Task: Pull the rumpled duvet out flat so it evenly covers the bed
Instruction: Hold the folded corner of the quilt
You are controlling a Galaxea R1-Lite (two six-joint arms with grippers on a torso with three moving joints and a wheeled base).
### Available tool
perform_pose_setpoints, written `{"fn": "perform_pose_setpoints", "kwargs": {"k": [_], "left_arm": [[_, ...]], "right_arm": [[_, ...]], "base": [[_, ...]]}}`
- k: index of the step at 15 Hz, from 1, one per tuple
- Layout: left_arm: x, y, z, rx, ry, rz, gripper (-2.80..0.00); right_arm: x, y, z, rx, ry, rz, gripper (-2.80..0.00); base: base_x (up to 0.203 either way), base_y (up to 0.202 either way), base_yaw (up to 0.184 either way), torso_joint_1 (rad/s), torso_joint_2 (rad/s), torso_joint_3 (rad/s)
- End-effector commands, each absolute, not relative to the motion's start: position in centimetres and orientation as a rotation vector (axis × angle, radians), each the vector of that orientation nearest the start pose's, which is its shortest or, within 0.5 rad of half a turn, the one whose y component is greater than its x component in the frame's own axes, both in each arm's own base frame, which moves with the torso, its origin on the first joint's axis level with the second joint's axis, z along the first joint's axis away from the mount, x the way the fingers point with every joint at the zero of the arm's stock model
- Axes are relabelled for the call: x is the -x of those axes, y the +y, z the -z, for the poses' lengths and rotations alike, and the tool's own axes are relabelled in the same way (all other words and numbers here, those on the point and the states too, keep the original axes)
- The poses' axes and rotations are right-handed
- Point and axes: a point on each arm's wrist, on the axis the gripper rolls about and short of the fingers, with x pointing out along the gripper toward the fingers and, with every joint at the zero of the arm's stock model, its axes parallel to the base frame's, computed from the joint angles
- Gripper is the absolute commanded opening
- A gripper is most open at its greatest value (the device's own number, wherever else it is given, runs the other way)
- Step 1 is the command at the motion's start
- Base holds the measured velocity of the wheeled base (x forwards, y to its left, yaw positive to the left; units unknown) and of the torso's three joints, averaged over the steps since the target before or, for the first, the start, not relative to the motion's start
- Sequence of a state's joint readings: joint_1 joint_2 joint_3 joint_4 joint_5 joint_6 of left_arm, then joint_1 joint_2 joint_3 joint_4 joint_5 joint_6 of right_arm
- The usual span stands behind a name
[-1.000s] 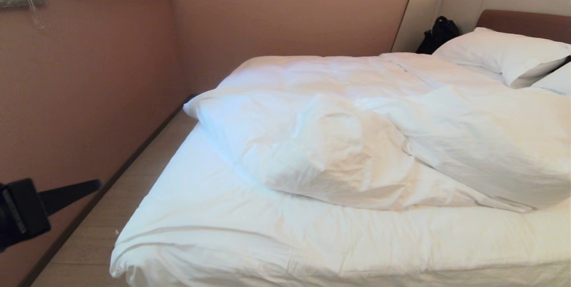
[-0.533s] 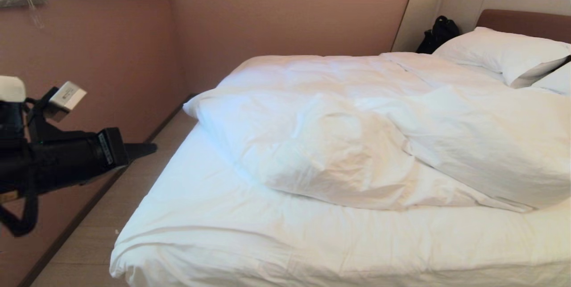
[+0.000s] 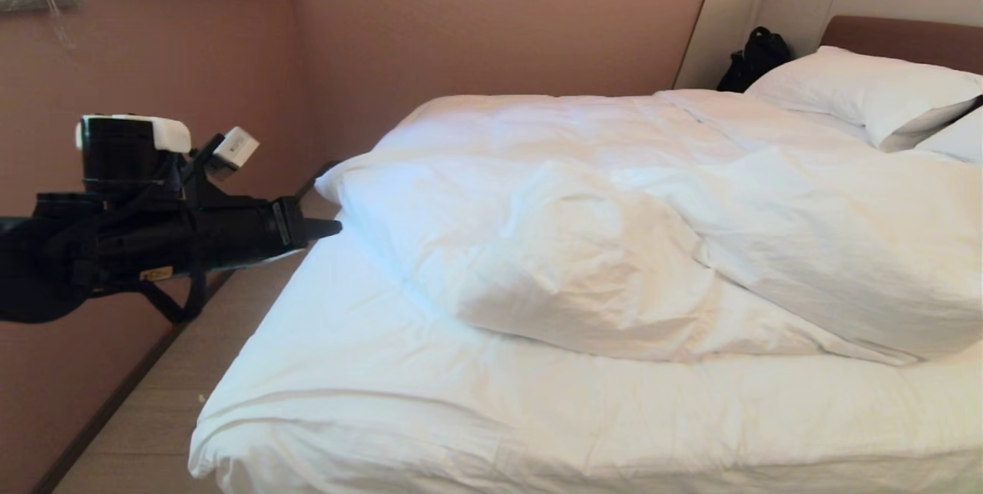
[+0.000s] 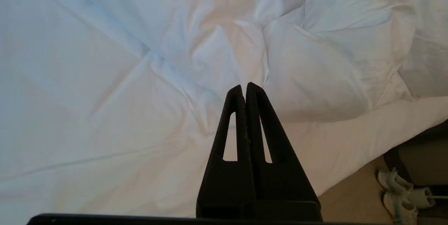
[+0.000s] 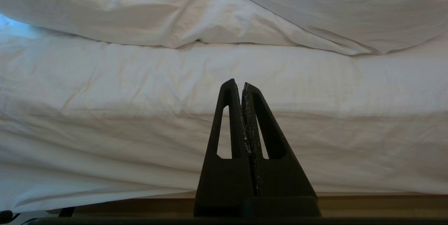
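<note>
Left gripper (image 3: 332,228) risen to duvet (image 3: 614,248) corner | jaws shut, empty

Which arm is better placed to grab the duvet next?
Left. The left gripper is raised beside the bed, shut, tip near the duvet's bunched corner. The right gripper, shut, sits low at the bed's foot edge, out of the head view.

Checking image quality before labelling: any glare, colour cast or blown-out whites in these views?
Head view: warm light strip glows above the headboard; the duvet is bright, creases readable. Left wrist view: duvet shifts from bluish on one side to warm on the other, left gripper a sharp black silhouette. Right wrist view: evenly lit, dimmer; the fold casts a thin shadow on the sheet.
</note>
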State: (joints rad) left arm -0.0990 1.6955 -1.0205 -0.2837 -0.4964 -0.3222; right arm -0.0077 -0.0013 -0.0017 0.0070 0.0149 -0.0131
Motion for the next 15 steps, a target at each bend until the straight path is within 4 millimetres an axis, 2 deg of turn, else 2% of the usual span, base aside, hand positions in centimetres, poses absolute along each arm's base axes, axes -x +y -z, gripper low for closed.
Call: {"fn": "perform_pose_setpoints", "kwargs": {"k": [1, 4, 6, 12, 13, 15], "left_arm": [[-33.8, -6.5, -18.8, 0.341, 0.531, 0.586, -2.80], [-35.0, -8.5, -18.8, 0.274, 0.508, 0.647, -2.80], [-36.5, -9.7, -18.1, 0.223, 0.500, 0.676, -2.80], [-39.1, -12.7, -16.4, 0.132, 0.482, 0.745, -2.80], [-39.3, -13.0, -16.2, 0.128, 0.480, 0.753, 0.00], [-40.1, -14.2, -15.9, 0.088, 0.458, 0.784, 0.00]], "right_arm": [[2.3, 0.1, -7.5, 0.014, 0.006, -0.008, -2.80], [2.3, 0.1, -7.5, 0.014, 0.005, -0.008, -2.80], [2.3, 0.1, -7.5, 0.014, 0.006, -0.008, -2.80], [2.3, 0.1, -7.5, 0.014, 0.006, -0.008, -2.80], [2.3, 0.1, -7.5, 0.014, 0.006, -0.008, -2.80], [2.3, 0.1, -7.5, 0.014, 0.005, -0.008, -2.80]], "base": [[0.000, 0.000, 0.000, 0.000, 0.00, 0.000], [0.000, 0.000, 0.000, 0.000, 0.00, 0.000], [0.000, 0.000, 0.000, 0.000, 0.00, 0.000], [0.000, 0.000, 0.000, 0.000, 0.00, 0.000], [0.000, 0.000, 0.000, 0.000, 0.00, 0.000], [0.000, 0.000, 0.000, 0.000, 0.00, 0.000]]}}
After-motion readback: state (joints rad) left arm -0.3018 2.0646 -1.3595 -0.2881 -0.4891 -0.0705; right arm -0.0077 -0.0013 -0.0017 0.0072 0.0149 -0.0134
